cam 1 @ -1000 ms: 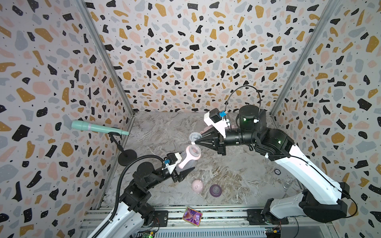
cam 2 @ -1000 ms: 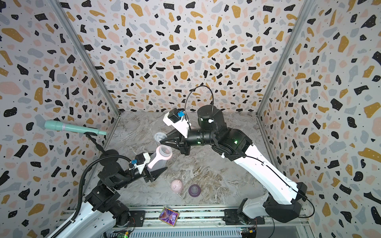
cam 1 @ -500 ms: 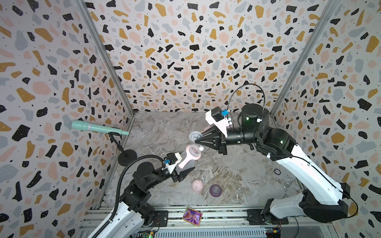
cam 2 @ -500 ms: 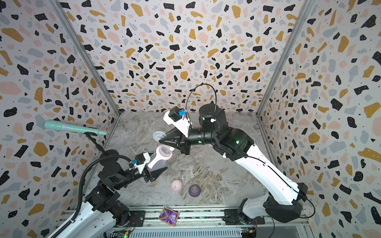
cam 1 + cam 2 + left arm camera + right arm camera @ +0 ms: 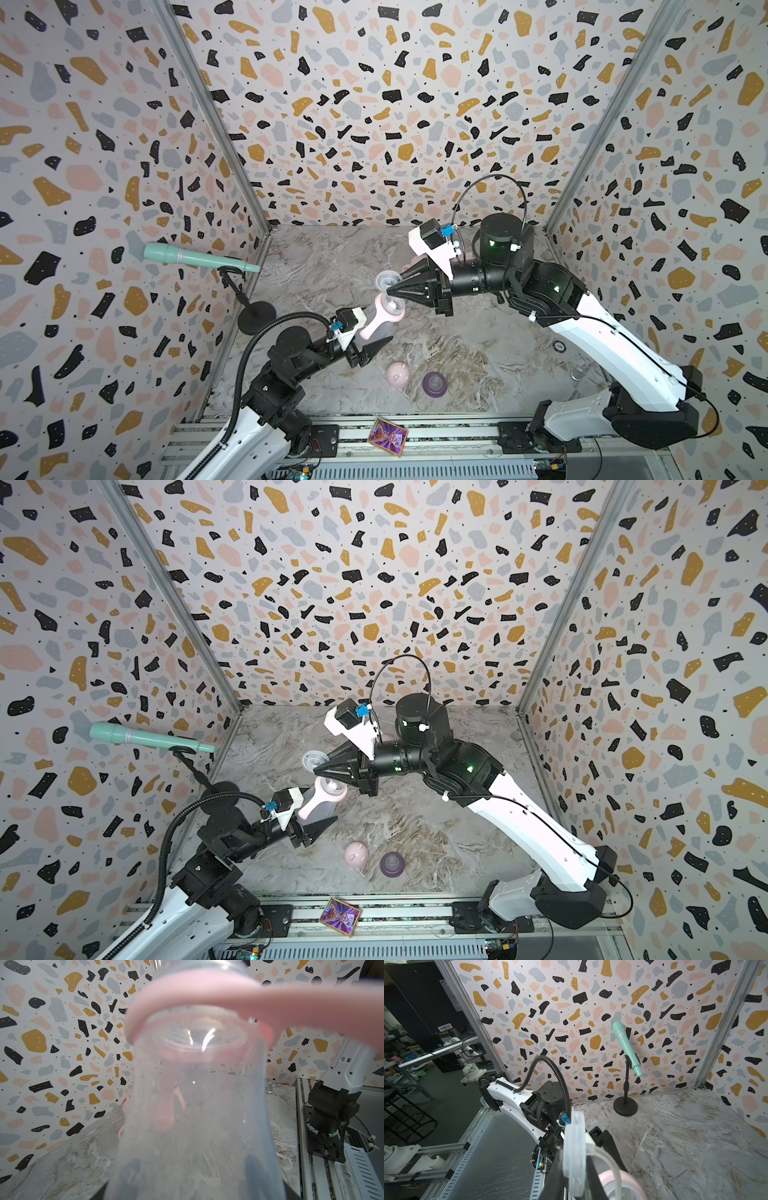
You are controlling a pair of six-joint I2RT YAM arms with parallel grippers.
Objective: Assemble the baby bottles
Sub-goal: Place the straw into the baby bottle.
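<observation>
Both top views are looking down from high, sharing the whole bench (image 5: 332,257). Left wrist view is sitting close on the bottle (image 5: 197,1115); right wrist view is facing the microphone (image 5: 626,1047).

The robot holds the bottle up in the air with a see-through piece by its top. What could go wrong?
The right gripper seems to pinch the clear piece only by its thin edge, so it might twist or slip out. The bottle sits tilted in the left gripper, in mid-air; a push on its mouth could lever it loose.
</observation>
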